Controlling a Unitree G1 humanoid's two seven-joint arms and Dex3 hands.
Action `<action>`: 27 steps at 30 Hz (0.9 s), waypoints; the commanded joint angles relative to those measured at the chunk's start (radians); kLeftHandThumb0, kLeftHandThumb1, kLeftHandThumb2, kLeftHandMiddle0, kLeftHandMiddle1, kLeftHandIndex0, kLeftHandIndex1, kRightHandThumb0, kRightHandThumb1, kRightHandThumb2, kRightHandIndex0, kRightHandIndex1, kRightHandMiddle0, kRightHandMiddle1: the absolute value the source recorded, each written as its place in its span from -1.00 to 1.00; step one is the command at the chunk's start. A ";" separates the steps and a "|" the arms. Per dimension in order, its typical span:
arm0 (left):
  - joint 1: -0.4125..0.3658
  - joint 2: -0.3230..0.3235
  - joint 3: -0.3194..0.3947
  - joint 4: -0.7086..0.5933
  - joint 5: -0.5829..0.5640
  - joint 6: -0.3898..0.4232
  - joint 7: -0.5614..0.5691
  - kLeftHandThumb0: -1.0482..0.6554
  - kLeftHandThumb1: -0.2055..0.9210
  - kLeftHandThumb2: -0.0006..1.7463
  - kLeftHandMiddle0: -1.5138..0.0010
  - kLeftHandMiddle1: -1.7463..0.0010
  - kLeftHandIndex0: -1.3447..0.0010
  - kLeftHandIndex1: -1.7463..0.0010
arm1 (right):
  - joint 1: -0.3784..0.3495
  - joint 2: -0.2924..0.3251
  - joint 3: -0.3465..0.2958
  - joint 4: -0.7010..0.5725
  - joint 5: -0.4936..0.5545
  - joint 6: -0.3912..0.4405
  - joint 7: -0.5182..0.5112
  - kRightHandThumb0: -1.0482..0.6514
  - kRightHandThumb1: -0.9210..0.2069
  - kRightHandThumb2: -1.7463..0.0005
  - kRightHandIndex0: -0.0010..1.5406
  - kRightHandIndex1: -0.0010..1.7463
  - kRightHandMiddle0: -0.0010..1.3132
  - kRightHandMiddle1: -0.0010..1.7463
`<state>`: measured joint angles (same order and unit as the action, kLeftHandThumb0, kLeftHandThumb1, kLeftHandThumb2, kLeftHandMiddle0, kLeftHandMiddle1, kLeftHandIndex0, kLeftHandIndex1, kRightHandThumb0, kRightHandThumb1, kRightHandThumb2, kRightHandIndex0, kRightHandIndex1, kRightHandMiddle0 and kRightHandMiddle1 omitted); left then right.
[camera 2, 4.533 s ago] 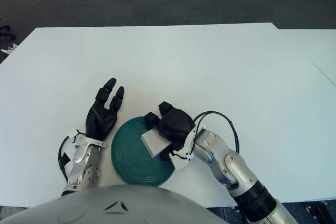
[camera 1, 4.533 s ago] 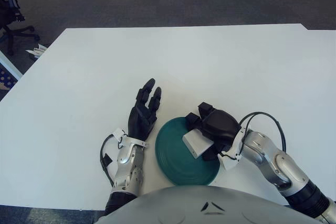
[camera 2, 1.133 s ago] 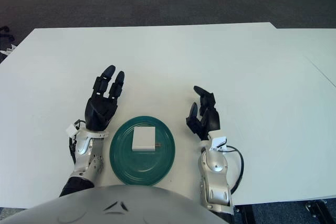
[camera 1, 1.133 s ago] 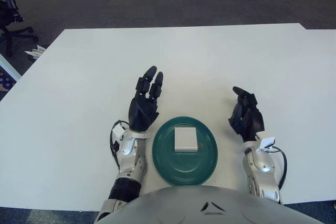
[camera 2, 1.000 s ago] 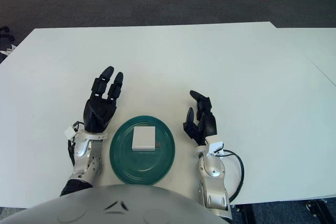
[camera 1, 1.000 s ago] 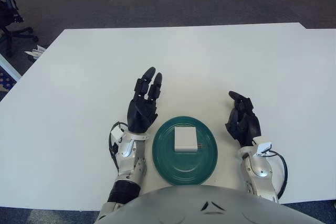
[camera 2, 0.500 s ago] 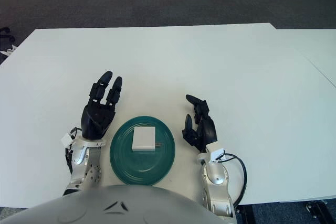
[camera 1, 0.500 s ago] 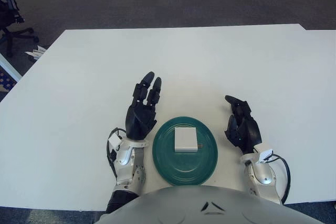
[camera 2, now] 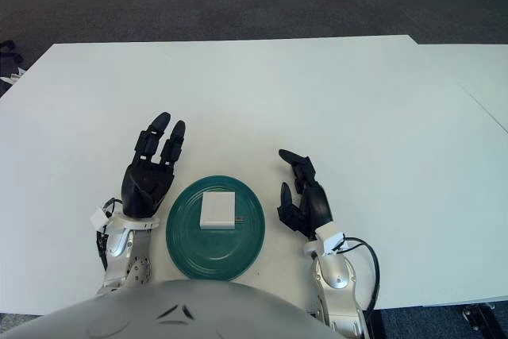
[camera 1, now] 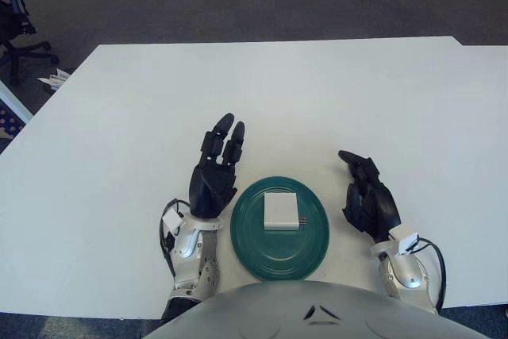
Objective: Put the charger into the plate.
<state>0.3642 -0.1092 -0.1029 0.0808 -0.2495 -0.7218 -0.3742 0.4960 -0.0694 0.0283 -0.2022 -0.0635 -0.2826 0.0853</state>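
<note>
We can't see much of either forearm: both run under the grey body at the bottom edge, which also covers the near rim of the plate. At the top left an office chair is cut off by the frame, and a small white thing on the floor beside the table edge is too small for us to identify. Whether either hand touches the table we can't tell.

Count: one green plate, one white charger, two hands, one white table. A second white surface shows at the right edge of the right eye view.

The charger lies flat inside the plate, slightly back of its centre, with short metal prongs sticking out on its right side. Nothing is touching it.

Left hand is just beside the plate's left rim, fingers extended and pointing away from the body, holding nothing. Right hand is near the plate's right side with a gap of bare table between them, fingers loosely spread, also empty.
</note>
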 commanded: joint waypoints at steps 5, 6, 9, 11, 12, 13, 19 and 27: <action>0.310 -0.023 0.217 0.022 0.500 -0.136 0.334 -0.87 1.00 0.35 0.83 0.98 1.00 0.50 | 0.030 -0.039 -0.011 0.029 0.018 0.047 0.035 -0.75 -1.00 -0.02 -0.65 -1.00 -1.00 -0.30; 0.319 -0.023 0.218 0.022 0.520 -0.141 0.348 -0.89 1.00 0.35 0.82 0.98 1.00 0.50 | 0.032 -0.040 -0.012 0.028 0.018 0.047 0.037 -0.75 -1.00 -0.02 -0.65 -1.00 -1.00 -0.32; 0.360 -0.014 0.224 0.031 0.575 -0.144 0.393 -0.91 1.00 0.35 0.82 0.98 1.00 0.50 | 0.033 -0.044 -0.014 0.027 0.016 0.046 0.038 -0.75 -1.00 -0.02 -0.65 -1.00 -1.00 -0.33; 0.384 -0.005 0.228 0.019 0.612 -0.101 0.419 -0.92 1.00 0.34 0.82 0.99 1.00 0.51 | 0.034 -0.046 -0.015 0.021 0.014 0.047 0.037 -0.74 -1.00 -0.01 -0.65 -1.00 -1.00 -0.34; 0.392 -0.002 0.229 0.009 0.630 -0.077 0.430 -0.93 1.00 0.33 0.83 0.99 1.00 0.52 | 0.036 -0.047 -0.015 0.017 0.014 0.047 0.037 -0.73 -1.00 -0.01 -0.66 -1.00 -1.00 -0.34; 0.397 0.000 0.228 0.002 0.643 -0.063 0.441 -0.93 1.00 0.32 0.83 0.99 1.00 0.53 | 0.037 -0.048 -0.014 0.014 0.013 0.047 0.037 -0.73 -1.00 -0.01 -0.66 -1.00 -1.00 -0.34; 0.371 0.012 0.252 -0.129 0.718 0.120 0.493 -0.93 1.00 0.29 0.84 1.00 1.00 0.53 | 0.036 -0.058 -0.015 0.011 0.005 0.045 0.037 -0.73 -1.00 0.01 -0.67 -1.00 -1.00 -0.33; 0.378 0.029 0.229 -0.195 0.810 0.208 0.568 -0.92 1.00 0.25 0.84 0.99 1.00 0.49 | 0.026 -0.067 -0.020 0.014 -0.001 0.032 0.029 -0.73 -1.00 0.03 -0.67 -1.00 -1.00 -0.29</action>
<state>0.7321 -0.0935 0.1308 -0.1070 0.5294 -0.5702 0.1764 0.5117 -0.1248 0.0185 -0.2062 -0.0586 -0.2751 0.1165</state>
